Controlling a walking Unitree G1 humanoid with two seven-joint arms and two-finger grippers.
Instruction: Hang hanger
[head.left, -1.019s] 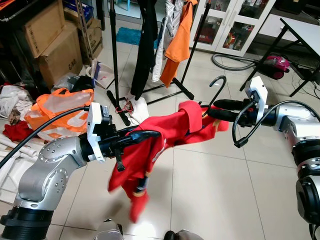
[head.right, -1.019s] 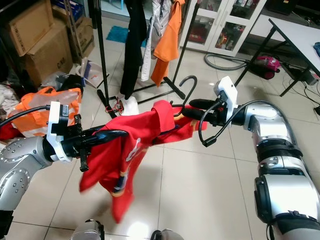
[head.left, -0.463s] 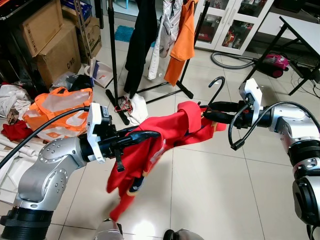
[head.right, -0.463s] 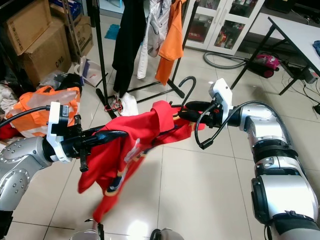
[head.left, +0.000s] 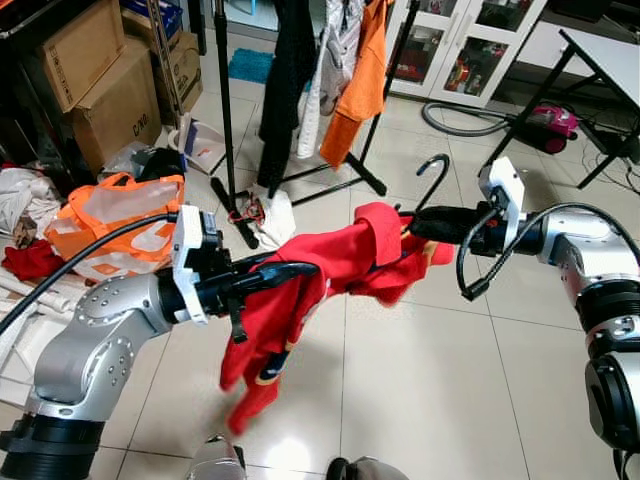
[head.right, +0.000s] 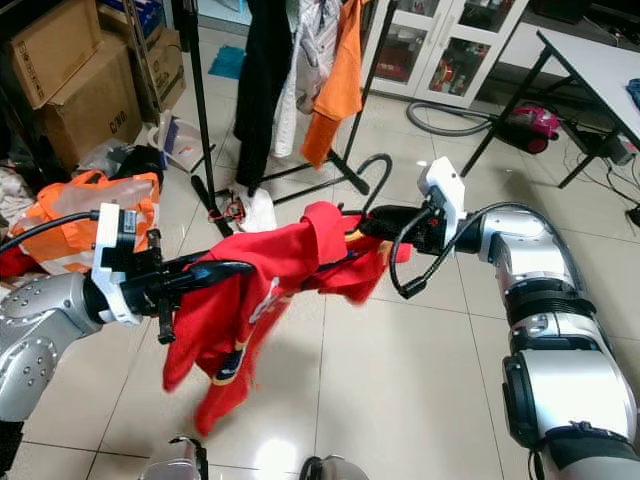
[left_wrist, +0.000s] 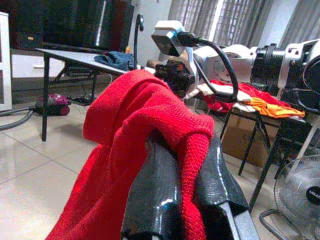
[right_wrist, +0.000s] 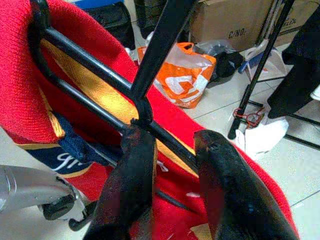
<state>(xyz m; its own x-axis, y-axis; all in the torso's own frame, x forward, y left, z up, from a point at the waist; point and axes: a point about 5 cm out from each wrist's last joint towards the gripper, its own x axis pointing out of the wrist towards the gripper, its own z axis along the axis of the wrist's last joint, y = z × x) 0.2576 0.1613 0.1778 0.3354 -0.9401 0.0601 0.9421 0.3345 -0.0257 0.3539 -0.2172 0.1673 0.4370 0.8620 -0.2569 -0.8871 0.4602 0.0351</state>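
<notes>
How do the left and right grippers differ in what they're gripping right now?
The left gripper is pinched on the red garment, cloth squeezed between its fingers. The right gripper clamps the black hanger near its neck, not cloth. Left sits lower, right higher. Both are shut, holding the same load aloft.

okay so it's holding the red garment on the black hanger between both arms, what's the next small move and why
Probably raise the right gripper, lifting the black metal hanger toward the black clothes rack. The red knitted garment sags between both grippers, the left gripper pinching its cloth, and the hook sits to the right of the hung clothes.
</notes>
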